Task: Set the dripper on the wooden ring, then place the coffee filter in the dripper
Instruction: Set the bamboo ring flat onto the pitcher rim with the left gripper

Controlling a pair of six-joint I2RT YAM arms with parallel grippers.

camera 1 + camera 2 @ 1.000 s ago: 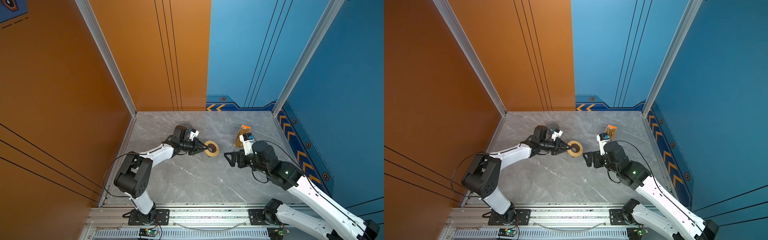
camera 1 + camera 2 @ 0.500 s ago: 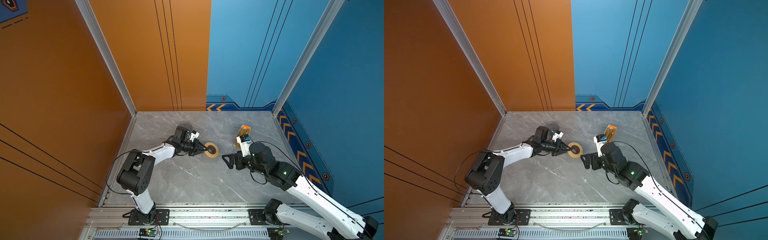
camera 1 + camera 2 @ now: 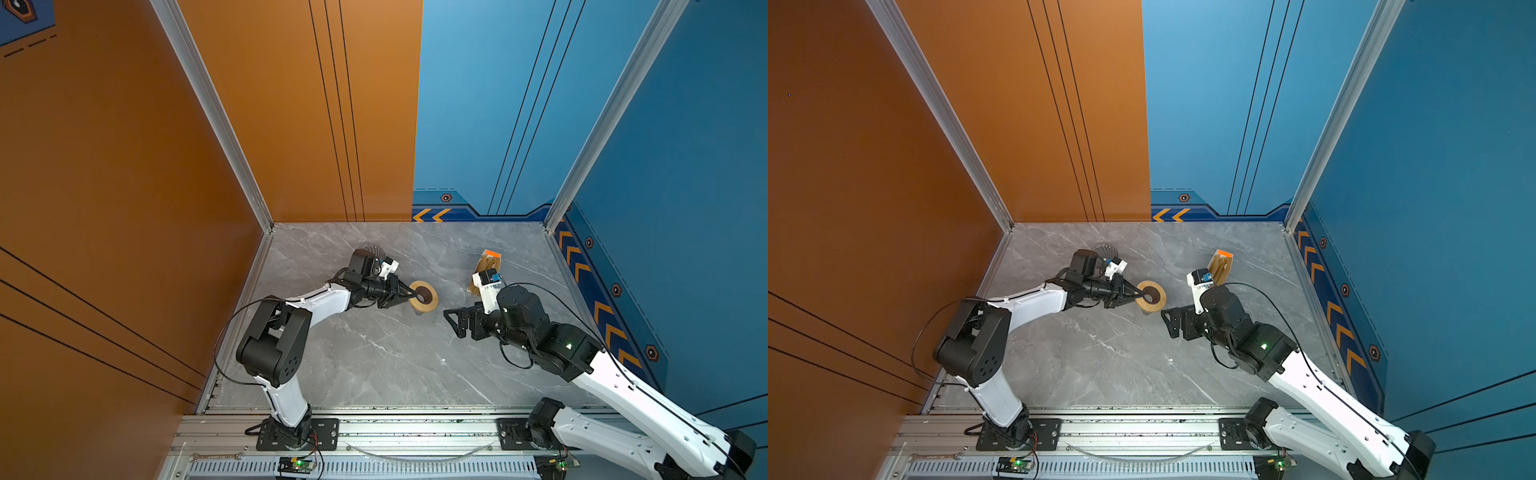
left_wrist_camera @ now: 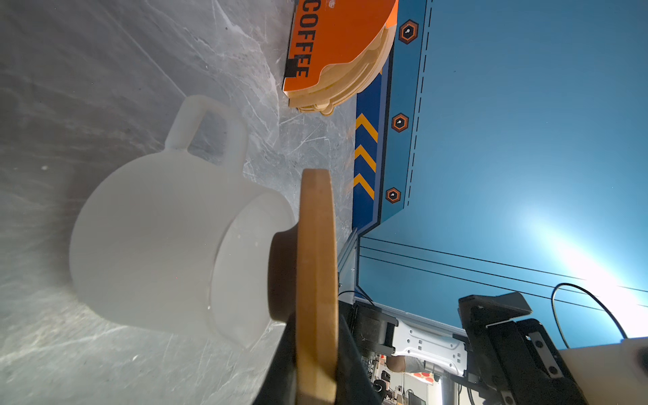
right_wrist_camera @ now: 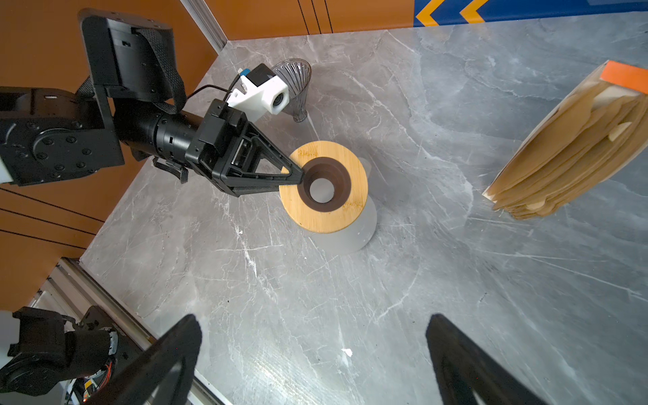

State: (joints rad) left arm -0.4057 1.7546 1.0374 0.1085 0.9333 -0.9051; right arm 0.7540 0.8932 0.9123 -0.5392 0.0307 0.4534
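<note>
black "COFFEE" lettering [image 4: 304, 38], orange strip [image 4: 345, 42] of filter bundle [image 4: 338, 93]

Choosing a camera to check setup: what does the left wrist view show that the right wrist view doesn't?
Left wrist only: the handle loop of the translucent jug, COFFEE printed on the orange strip of the filter bundle. Right wrist only: the dripper and the centre hole of the wooden ring. Both: the ring on the jug, gripped by the left end effector, and the bundle.

The left gripper [image 3: 1143, 296] pinches the wooden ring [image 3: 1160, 296] at its dark hole; beyond the ring stands the dripper [image 3: 1105, 251] (partly behind the wrist), right of it the stacked filters [image 3: 1220, 266], just beside it the right gripper [image 3: 1168, 325], jaws spread
</note>
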